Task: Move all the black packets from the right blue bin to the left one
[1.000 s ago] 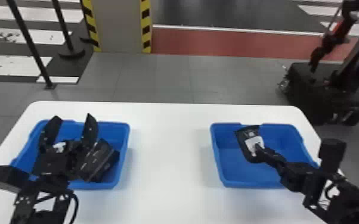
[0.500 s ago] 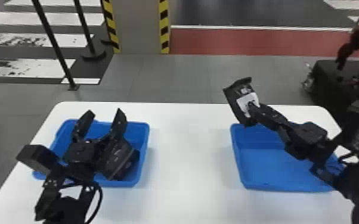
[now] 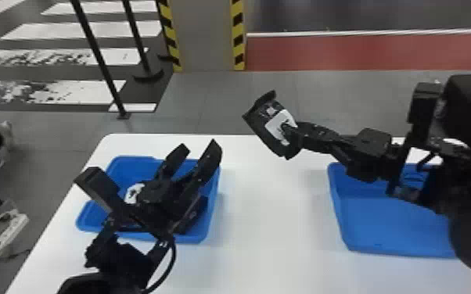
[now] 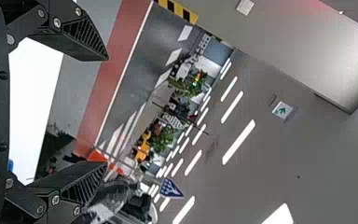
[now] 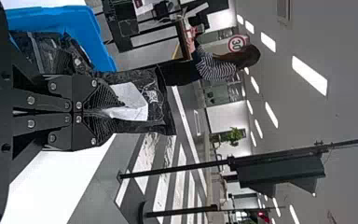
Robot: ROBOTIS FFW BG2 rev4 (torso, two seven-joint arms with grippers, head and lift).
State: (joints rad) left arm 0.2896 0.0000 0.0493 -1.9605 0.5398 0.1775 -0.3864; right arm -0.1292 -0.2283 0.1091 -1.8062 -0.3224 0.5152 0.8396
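Observation:
My right gripper (image 3: pixel 291 133) is shut on a black packet (image 3: pixel 264 129) with a white label, held above the table's far edge between the two bins. In the right wrist view the right gripper (image 5: pixel 103 112) pinches that packet (image 5: pixel 156 100) by its labelled side. My left gripper (image 3: pixel 197 150) stands open over the left blue bin (image 3: pixel 214 195); the left wrist view shows the left gripper (image 4: pixel 105 112) with nothing between its fingers. Black packets (image 3: pixel 193 215) lie in the left bin, partly hidden by the left arm. The right arm covers part of the right blue bin (image 3: pixel 379 219).
Both bins stand on a white table (image 3: pixel 274 234), with bare tabletop between them. Beyond its far edge are black posts (image 3: pixel 99 58) and a striped pillar (image 3: pixel 207 35). A power strip (image 3: pixel 8 234) lies on the floor at the left.
The right gripper has lifted the packet out of the right bin and carried it left. The head view has shifted toward the left. The left gripper remains open over the left bin.

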